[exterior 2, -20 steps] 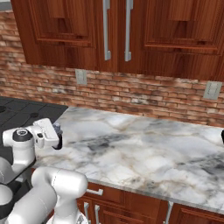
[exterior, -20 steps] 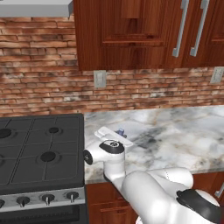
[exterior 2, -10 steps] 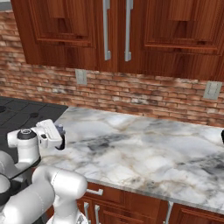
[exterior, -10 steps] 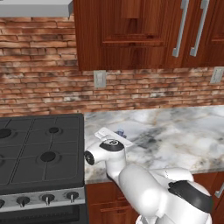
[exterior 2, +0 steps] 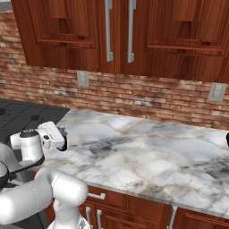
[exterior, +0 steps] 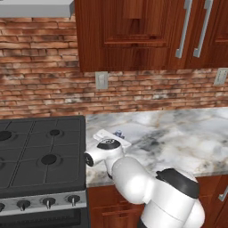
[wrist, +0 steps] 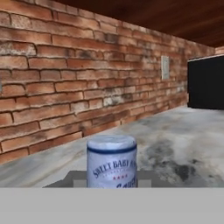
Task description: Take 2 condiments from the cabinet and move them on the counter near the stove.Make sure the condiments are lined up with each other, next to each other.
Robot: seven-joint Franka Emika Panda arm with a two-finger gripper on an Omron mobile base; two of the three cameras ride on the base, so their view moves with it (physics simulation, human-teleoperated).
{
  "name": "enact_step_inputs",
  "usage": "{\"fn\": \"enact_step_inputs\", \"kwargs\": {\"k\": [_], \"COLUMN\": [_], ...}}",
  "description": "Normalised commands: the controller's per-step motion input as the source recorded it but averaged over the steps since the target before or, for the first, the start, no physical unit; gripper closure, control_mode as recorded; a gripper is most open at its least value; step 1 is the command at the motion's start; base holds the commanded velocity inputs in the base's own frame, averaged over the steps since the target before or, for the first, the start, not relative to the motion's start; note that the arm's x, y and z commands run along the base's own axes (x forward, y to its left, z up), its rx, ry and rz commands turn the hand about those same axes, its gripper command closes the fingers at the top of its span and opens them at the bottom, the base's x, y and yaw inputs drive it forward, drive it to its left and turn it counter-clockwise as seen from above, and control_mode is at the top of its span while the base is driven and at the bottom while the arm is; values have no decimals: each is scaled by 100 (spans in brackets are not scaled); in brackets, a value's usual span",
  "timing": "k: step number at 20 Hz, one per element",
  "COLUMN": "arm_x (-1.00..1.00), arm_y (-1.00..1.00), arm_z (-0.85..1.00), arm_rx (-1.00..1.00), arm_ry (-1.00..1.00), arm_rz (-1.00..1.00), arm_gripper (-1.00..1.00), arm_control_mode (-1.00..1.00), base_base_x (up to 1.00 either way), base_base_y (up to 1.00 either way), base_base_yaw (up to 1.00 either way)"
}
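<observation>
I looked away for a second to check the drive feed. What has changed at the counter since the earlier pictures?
Very little. The gripper has eased slightly further in over the counter beside the stove, still shut on the condiment bottle, whose bluish cap peeks out by the hand. Nothing was let go. Stove, brick wall and upper cabinet doors are as before.

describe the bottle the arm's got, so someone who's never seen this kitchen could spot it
Start at the black stove and step right onto the marble counter. By the stove's edge the gripper is shut on the condiment bottle. It is small, with a bluish cap peeking past the white hand, and a pale label lettered in dark blue; no other bottle stands nearby.
</observation>
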Motion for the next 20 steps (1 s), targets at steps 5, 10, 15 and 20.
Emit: {"fn": "enact_step_inputs", "kwargs": {"k": [5, 10, 15, 20], "arm_x": [25, 21, 13, -3], "arm_y": [19, 11, 8, 0], "arm_z": [-18, -24, -27, -17], "arm_rx": [-5, -5, -5, -6], "arm_ry": [0, 0, 0, -2], "arm_rz": [0, 0, 0, 0], "arm_gripper": [100, 100, 100, -100], "arm_control_mode": [-100, -100, -100, -100], "base_base_x": [0, 0, 0, 0], "base_base_y": [0, 0, 0, 0], "base_base_yaw": [0, 0, 0, 0]}}
